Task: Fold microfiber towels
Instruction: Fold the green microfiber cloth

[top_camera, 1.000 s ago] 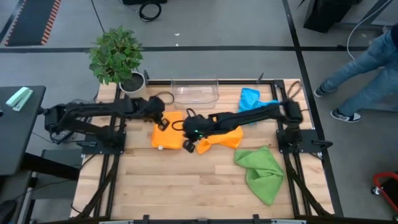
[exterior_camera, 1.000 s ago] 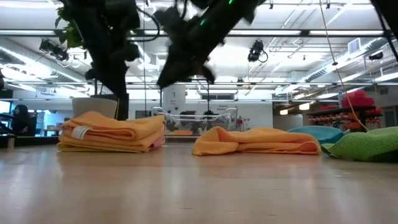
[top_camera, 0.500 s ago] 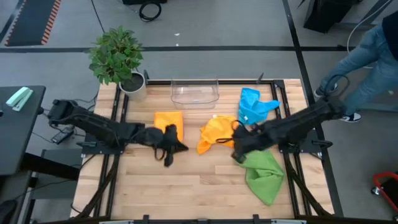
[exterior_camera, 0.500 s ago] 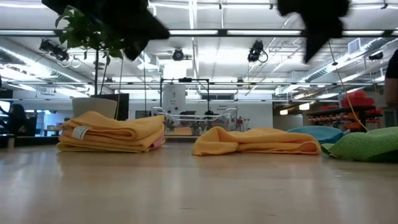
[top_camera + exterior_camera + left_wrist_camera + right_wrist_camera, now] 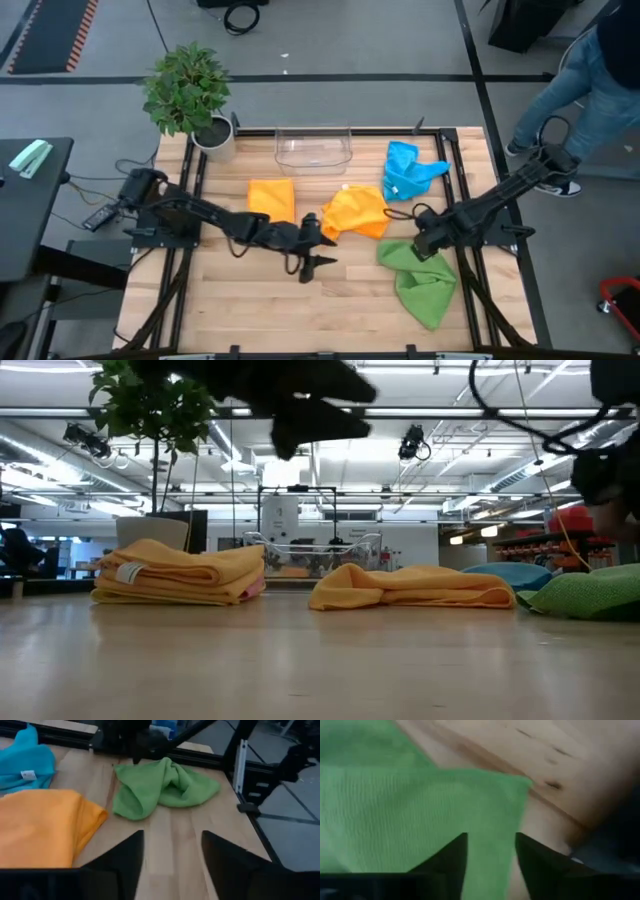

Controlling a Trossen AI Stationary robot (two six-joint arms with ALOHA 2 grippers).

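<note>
Potted plant (image 5: 187, 95), leafy green in a pale pot, sits at the table's far left corner. Table (image 5: 300, 310) is pale wood planks with a dark metal frame.

Left arm reaches from the left edge across to mid-table. Left gripper (image 5: 312, 262) hangs over bare wood just in front of the crumpled orange towel, fingers (image 5: 122, 857) spread apart, holding nothing.

Folded orange towel (image 5: 271, 197) is a neat flat square stack left of centre. In the low view it is a layered, soft, rounded-edge pile (image 5: 180, 572) with a white tag; a pink edge shows at its right side, can't tell more.

Clear plastic bin (image 5: 313, 148), rectangular and see-through, sits at the far edge behind the towels. No contents visible from above.

Crumpled orange towel (image 5: 356, 211) is an unfolded rumpled mound at centre, soft nap.

Blue towel (image 5: 407, 169) is bunched at the far right.

Green towel (image 5: 420, 278) lies front right, a loose, wrinkled, elongated shape with a fine woven microfiber texture in the right wrist view (image 5: 410, 815).

Right gripper (image 5: 427, 245) is at the green towel's far edge, fingers (image 5: 450, 860) parted, released, directly over the cloth, not gripping.

A person's legs in jeans (image 5: 590, 80) stand beyond the table's right side.
</note>
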